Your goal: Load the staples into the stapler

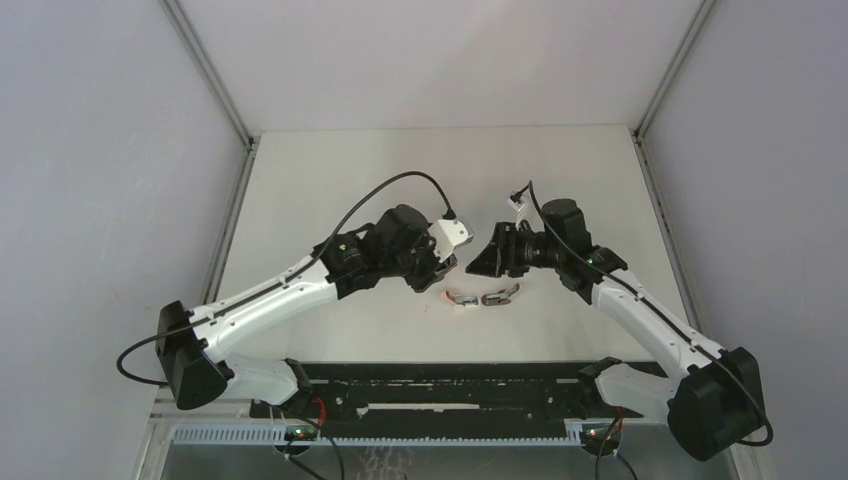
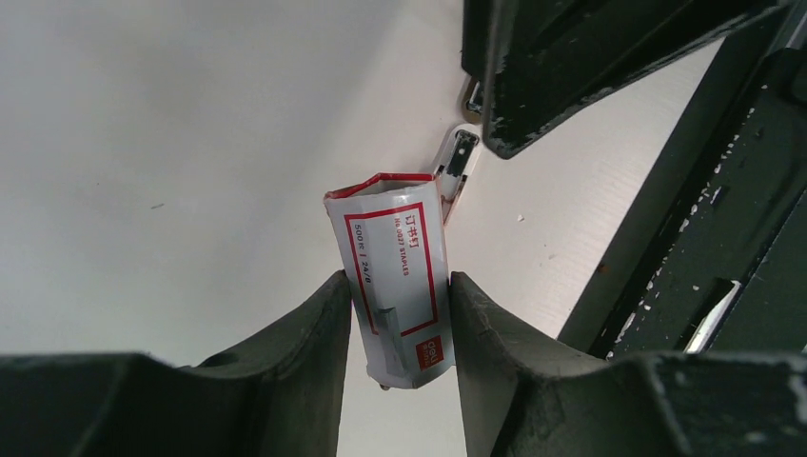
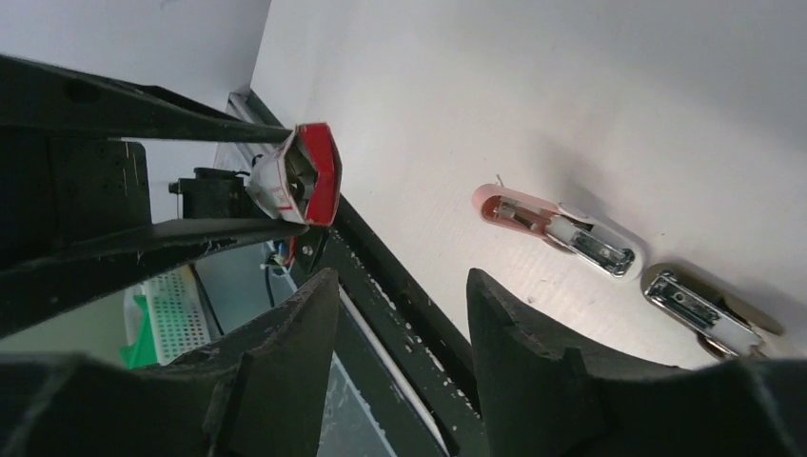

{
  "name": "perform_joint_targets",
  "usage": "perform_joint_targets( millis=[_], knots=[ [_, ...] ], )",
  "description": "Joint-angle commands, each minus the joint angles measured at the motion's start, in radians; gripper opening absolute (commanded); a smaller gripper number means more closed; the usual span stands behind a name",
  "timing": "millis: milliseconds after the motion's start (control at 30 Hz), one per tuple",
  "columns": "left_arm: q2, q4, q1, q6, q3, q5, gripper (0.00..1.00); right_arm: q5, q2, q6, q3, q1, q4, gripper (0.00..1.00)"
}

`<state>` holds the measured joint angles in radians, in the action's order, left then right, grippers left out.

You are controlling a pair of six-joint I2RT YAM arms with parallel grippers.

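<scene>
Nothing looks loaded yet: the left gripper (image 2: 397, 286) pinches the staple box (image 2: 392, 243), the right gripper (image 3: 400, 278) gapes empty, and the stapler (image 3: 552, 225) lies toward the table (image 1: 300, 200) near edge.

Staple box (image 2: 395, 276) aloft; stapler (image 3: 557, 227) lying (opened)

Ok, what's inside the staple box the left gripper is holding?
The staple box shows a red-rimmed open end with something greyish inside. What lies deeper is covered by its walls.
</scene>
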<state>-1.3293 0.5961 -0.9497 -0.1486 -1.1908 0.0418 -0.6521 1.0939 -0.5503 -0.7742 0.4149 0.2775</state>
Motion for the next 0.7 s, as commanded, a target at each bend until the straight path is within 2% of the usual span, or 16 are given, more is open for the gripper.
perform_joint_targets(
  millis=[0,300,467,667],
  knots=[
    [0.035,-0.046,-0.029,-0.041,0.04,0.024,0.46,-0.015,0.01,-0.07,-0.008,0.004,-0.09,0.5],
    [0.038,-0.047,-0.06,-0.046,0.042,0.026,0.46,-0.036,0.022,-0.118,-0.002,0.006,-0.146,0.44],
    [0.038,-0.047,-0.066,-0.045,0.036,0.036,0.46,-0.047,0.047,-0.129,0.005,0.009,-0.168,0.37],
    [0.039,-0.055,-0.069,-0.045,0.031,0.039,0.45,-0.085,0.077,-0.12,0.005,0.024,-0.183,0.36]
  ],
)
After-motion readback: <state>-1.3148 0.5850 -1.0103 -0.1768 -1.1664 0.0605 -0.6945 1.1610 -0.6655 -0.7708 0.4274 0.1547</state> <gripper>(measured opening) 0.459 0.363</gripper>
